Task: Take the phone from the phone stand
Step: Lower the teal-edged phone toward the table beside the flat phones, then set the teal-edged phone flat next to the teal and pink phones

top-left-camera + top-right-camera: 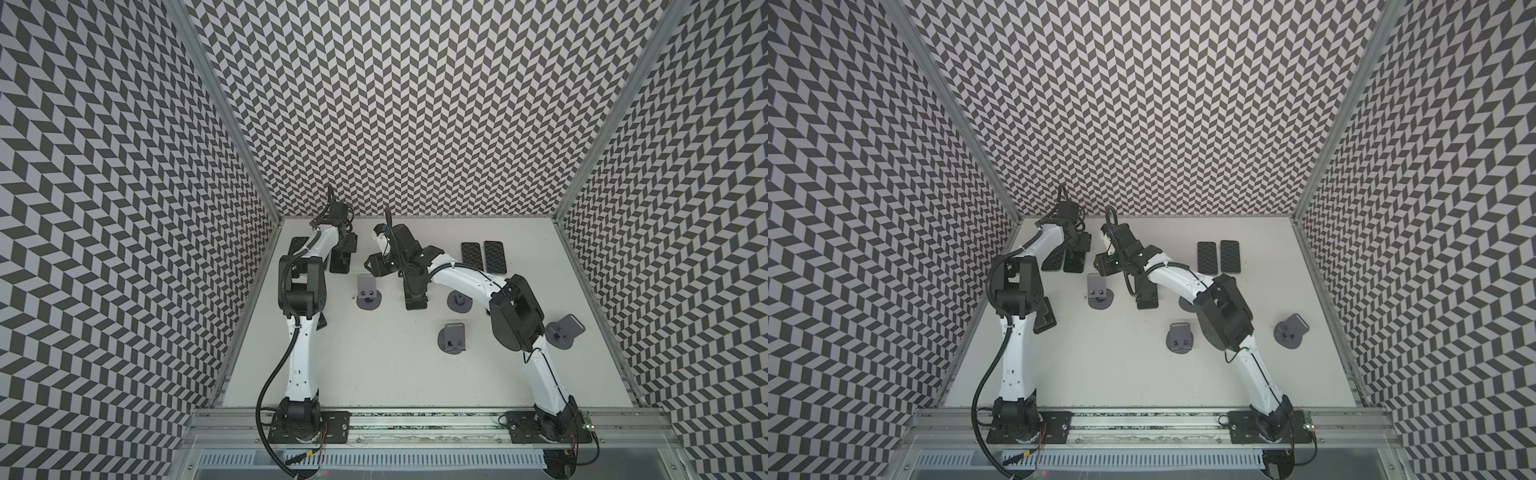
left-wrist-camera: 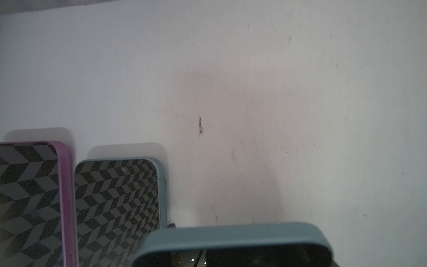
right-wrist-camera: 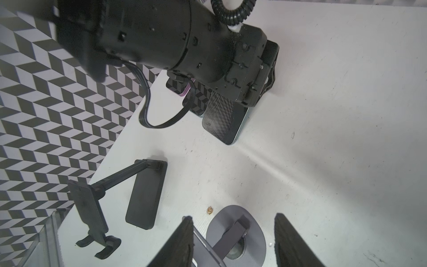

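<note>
Table (image 1: 374, 374), white and scuffed, carries everything, and I place it all from the grey stand (image 1: 369, 296) left of its middle. My left arm (image 1: 300, 345) runs up the left of that stand and past it; my right arm (image 1: 465, 276) bends in from the right and ends over the stand. A black stand (image 3: 145, 194) sits between the grey stand and the left wall (image 3: 46, 115), its cradle (image 3: 85, 203) raised on a slanted bar and empty. The phone (image 3: 221, 120), in a blue-grey case, is off the stands: it hangs tilted beyond the grey stand and a little left of it, its upper end pinched in my left gripper (image 3: 250, 96); whether its lower end touches the table I cannot tell. A purple-edged phone (image 2: 30, 196) and a teal-edged phone (image 2: 115, 203) lie flat side by side just past it, farther from the grey stand. A pair of phones (image 1: 473, 257) lies flat well to the right of the grey stand. My right gripper (image 3: 232, 216) hovers above the grey stand with its fingers (image 3: 184, 242) spread, the stand's back plate (image 3: 205, 250) close to one finger and clear of the other. A brown crumb (image 3: 210, 210) lies just beside the stand's round foot (image 3: 251, 233).
</note>
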`<state>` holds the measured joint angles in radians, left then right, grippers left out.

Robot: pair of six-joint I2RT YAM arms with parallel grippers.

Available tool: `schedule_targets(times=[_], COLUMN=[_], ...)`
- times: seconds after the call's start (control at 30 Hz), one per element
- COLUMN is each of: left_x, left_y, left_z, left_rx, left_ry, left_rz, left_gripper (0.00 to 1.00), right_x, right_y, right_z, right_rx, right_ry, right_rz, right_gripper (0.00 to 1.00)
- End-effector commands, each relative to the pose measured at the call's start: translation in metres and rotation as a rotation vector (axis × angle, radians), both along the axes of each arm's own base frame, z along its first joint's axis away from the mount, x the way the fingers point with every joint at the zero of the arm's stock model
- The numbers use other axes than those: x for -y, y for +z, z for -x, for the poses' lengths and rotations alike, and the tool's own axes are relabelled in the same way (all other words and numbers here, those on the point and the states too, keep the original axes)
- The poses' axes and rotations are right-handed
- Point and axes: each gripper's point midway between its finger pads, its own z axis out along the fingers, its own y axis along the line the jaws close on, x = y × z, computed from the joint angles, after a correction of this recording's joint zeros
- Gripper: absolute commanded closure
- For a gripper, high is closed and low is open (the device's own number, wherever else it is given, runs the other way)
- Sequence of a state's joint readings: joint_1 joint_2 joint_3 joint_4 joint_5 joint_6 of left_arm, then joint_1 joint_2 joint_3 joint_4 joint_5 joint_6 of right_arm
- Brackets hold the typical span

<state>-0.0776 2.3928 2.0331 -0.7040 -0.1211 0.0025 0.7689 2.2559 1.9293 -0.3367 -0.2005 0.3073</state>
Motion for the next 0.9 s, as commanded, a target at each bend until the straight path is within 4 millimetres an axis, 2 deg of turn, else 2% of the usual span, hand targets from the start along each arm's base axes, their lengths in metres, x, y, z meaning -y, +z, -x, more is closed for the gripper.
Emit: schedule_targets(times=[0.0,0.37,0.87], left_x=[-0.007,-0.006,-0.005], left_y=[-0.017,-0.029,-0.045], left_z=[0.001,0.002,0.002], left_rx=[-0.028,-0.046,-0.068], left_ry=[0.012,0.010,0.006], left_rz=[0.003,0.009,0.009], left_gripper=[0.49,0.48,0.46], right_x=[-0.003,-0.001,0.012], right_y=[0.000,-0.003,-0.003], right_z=[-0.006,-0.007,-0.019], right_rx=[0.003,-0.012,-0.023], right_ry=[-0.002,0.002,-0.028], right_rz=[-0.027,-0.037,-0.047], right_gripper=[0.45,0.45,0.45])
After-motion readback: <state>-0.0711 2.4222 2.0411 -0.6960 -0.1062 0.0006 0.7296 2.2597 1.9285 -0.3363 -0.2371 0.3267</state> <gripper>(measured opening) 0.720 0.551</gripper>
